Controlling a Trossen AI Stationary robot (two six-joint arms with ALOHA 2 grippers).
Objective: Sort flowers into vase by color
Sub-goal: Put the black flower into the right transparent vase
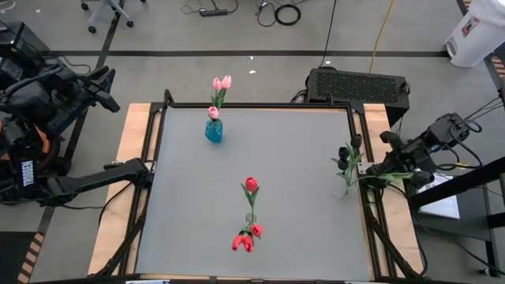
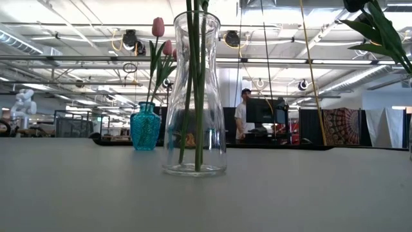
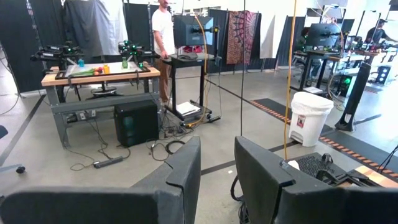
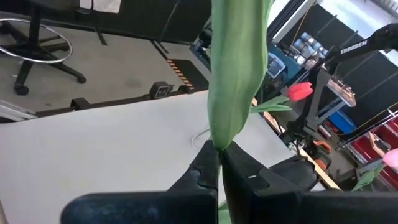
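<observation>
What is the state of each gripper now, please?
Left gripper: open, holding nothing, off the table's left side.
Right gripper: shut on a flower by its green stem or leaf, at the table's right edge.

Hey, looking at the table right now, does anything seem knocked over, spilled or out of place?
Nothing is tipped or spilled. The blue vase with pink tulips and the clear vase with red tulips stand upright. The right gripper is shut on a green stem at the table's right edge, by the black tulips.
</observation>
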